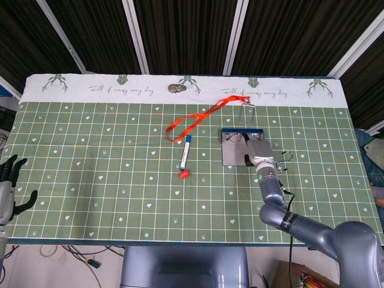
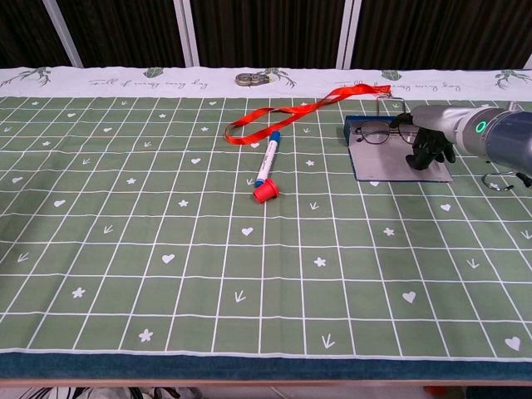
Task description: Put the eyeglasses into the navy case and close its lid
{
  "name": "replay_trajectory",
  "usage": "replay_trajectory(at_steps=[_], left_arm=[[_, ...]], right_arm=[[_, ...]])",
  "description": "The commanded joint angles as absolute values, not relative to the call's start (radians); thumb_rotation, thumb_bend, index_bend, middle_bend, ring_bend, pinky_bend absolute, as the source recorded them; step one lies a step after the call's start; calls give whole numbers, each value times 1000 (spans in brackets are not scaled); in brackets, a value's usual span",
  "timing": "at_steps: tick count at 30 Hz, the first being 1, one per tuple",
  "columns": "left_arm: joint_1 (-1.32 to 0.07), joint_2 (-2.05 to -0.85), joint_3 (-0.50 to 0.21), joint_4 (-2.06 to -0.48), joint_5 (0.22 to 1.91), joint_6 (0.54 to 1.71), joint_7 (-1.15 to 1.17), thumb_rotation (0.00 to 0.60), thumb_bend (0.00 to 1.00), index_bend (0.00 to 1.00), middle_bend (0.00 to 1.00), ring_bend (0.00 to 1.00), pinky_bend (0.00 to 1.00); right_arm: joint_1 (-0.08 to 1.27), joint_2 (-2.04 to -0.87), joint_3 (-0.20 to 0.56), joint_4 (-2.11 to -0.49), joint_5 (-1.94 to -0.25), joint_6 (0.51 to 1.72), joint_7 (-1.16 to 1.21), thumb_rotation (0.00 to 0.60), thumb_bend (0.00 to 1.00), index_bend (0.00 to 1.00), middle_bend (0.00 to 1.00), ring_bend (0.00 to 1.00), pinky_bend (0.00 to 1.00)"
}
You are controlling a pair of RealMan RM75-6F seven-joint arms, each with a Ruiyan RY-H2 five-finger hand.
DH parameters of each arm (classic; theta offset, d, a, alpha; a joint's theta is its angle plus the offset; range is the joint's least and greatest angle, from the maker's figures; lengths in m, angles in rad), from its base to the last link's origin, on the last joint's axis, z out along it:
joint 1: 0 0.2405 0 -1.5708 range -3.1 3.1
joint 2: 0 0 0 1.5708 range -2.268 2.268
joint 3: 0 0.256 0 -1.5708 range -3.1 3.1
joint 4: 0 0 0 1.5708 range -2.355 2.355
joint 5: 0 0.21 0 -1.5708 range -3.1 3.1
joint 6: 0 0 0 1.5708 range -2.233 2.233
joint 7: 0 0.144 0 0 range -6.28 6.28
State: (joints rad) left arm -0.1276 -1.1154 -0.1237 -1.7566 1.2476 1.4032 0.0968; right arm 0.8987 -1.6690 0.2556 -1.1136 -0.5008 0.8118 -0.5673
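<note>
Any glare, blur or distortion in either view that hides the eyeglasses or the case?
Head view: sharp, evenly lit, no glare; the eyeglasses are small and partly hidden by the right hand. Chest view: sharp, table lines bow slightly, soft shadows only; the frames show clearly in the navy case.

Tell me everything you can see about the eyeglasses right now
The eyeglasses have a thin dark frame with clear lenses. They sit upright at the far end of the open navy case, against its blue back edge, lenses facing the robot, above the grey inner panel. The right hand is beside their right end, fingers curled down over the case; whether it touches the frame cannot be told. In the head view they show only partly, the hand covering their right side.
</note>
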Motion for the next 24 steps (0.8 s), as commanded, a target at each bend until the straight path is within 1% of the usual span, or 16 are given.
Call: replay_trajectory(at_steps=[1,3,8,10,11,13,16,24], left_arm=[[-128,-1116,-123,-1757,1247,1404,99,600,356,103,0,0,0],[-128,-1116,-123,-1758,1247,1403,102,600,356,103,0,0,0],[-129,-1116,-120,-1761,1244,1401,115,600,356,111,0,0,0],[-130,-1117,-119,-1763,1243,1401,123,600,356,113,0,0,0],[-130,-1117,-119,-1764,1244,1403,126,600,356,113,0,0,0],[-129,-1119,-119,-1764,1244,1406,128,600,356,113,0,0,0],[-127,-1120,-120,-1766,1244,1409,125,600,356,114,0,0,0],[-129,-1121,-119,-1763,1242,1407,132,600,356,116,0,0,0]], right_arm=[[854,-1618,265,-1205,-577,854,-492,600,458,43,561,643,653],[837,-1599,259,-1240,-609,870,-471,600,399,43,499,576,581],[784,-1554,212,-1329,-725,927,-437,600,274,57,315,331,288],[765,-1553,187,-1335,-778,951,-427,600,246,74,257,265,241],[755,-1558,175,-1329,-808,963,-417,600,241,85,242,249,235],[744,-1570,164,-1312,-846,979,-400,600,238,141,228,235,234],[726,-1609,151,-1253,-921,1007,-349,600,257,199,248,238,234],[722,-1667,153,-1160,-967,981,-299,600,358,254,287,272,234]])
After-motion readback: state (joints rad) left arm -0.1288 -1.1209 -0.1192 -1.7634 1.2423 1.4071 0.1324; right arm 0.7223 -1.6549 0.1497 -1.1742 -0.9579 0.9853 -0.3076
